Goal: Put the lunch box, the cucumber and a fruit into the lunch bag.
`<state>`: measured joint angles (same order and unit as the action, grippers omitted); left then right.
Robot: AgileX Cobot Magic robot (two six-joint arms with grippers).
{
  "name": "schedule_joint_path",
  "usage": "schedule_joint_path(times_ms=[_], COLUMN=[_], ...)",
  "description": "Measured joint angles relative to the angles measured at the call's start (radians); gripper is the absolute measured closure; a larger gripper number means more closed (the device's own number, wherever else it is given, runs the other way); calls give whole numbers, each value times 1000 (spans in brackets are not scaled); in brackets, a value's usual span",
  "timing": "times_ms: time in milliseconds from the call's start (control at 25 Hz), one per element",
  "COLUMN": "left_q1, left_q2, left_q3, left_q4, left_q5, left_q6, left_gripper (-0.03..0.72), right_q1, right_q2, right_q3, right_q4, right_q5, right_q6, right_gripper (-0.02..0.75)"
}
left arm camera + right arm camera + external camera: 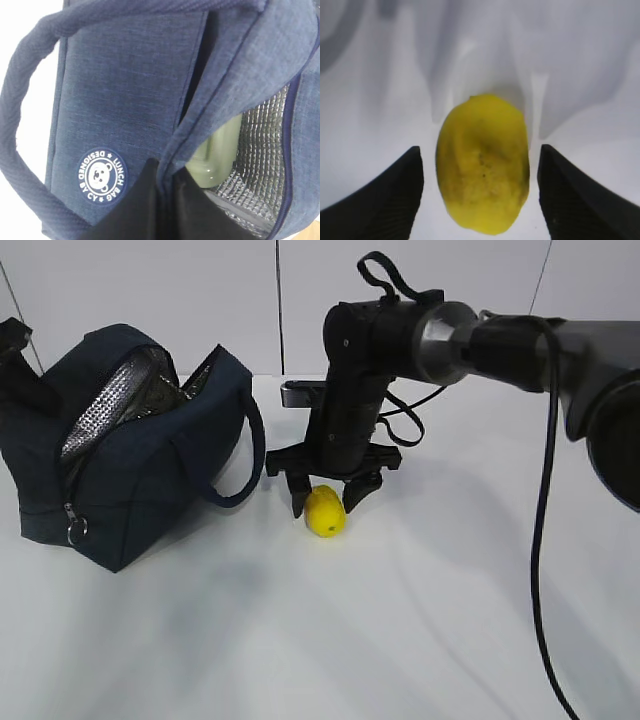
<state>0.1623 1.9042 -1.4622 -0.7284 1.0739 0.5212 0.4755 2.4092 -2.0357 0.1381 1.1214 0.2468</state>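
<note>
The navy lunch bag (150, 475) stands open on the left, its silver lining showing. My left gripper (167, 172) is shut on the fabric rim of the lunch bag (125, 95). Inside lies the lunch box (217, 150), only its sage-green end showing. The fruit, a yellow lemon (325, 513), rests on the white table just right of the bag. My right gripper (325, 502) points straight down over it, open, one finger on each side. In the right wrist view the lemon (482, 180) sits between the fingers of my right gripper (479, 150), with a gap on both sides. The cucumber is out of view.
A bag handle loop (245, 455) hangs close to the left of the right gripper. The zipper ring pull (76, 531) dangles at the bag's front left corner. The right arm's black cable (545, 540) droops over the table (400, 640) on the right.
</note>
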Motion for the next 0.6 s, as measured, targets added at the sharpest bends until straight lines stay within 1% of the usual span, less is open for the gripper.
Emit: schedule_joint_path(times_ms=[400,480,600], left_q1=[0,0,0], left_q2=[0,0,0], left_q3=[0,0,0], left_q4=[0,0,0], left_q5=[1,0,0], left_q6=[0,0,0], left_gripper=[692,692,692], right_q1=[0,0,0], right_q2=[15,15,15], right_q3=[0,0,0], right_q4=[0,0,0], right_q5=[0,0,0], right_q6=[0,0,0], right_gripper=[210,227,291])
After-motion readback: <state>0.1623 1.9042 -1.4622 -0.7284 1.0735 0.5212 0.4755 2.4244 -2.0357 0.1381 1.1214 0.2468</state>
